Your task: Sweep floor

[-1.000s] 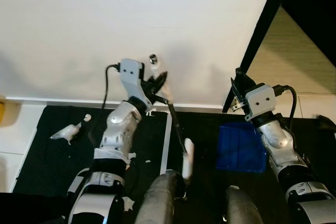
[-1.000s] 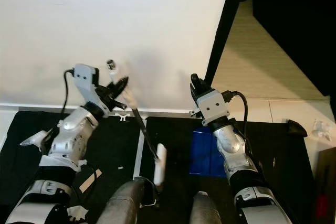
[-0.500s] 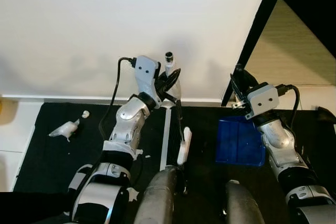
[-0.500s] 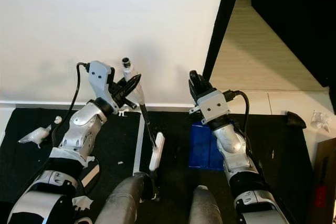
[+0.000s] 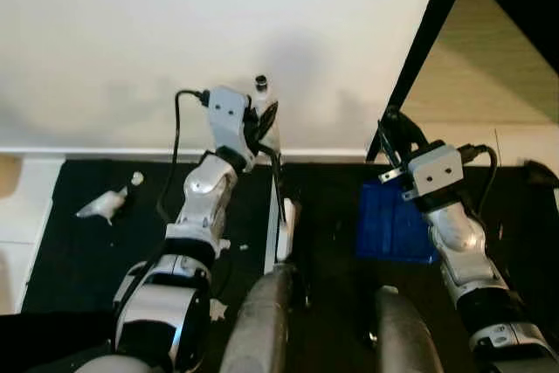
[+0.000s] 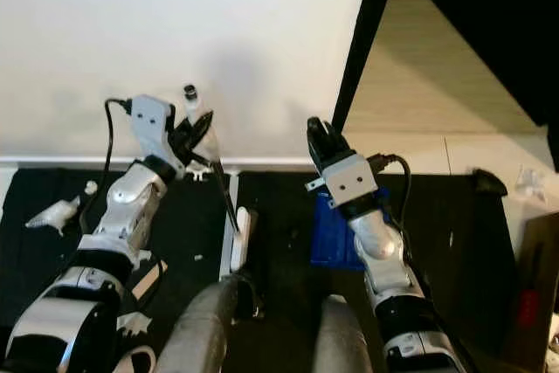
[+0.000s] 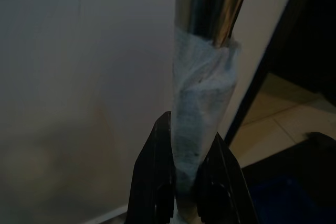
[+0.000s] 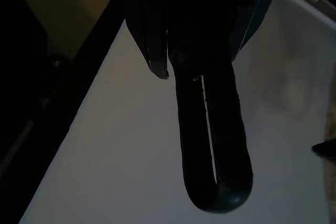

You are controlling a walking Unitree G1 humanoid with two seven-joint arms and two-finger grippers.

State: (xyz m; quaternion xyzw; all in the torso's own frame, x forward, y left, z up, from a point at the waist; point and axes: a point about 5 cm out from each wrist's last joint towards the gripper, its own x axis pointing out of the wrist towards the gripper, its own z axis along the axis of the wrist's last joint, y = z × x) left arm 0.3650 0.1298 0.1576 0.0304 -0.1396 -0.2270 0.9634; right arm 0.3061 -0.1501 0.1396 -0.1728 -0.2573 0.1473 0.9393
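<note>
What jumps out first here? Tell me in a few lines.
The left gripper stands out, its fingers shut on the broom handle where white wrapping covers it, held up close to the white wall. To its right, the right gripper holds the blue dustpan by a dark looped handle over the black floor mat. White scraps lie on the mat's left side.

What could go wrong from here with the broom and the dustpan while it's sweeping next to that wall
1. The left gripper is shut on the broom handle where it is wrapped in soft padding; the grip might twist or slip during a stroke.
2. The handle's top is close to the white wall, so a swing could knock it.
3. The crumpled paper lies well left of the broom head and the blue dustpan, so it could be missed.
</note>
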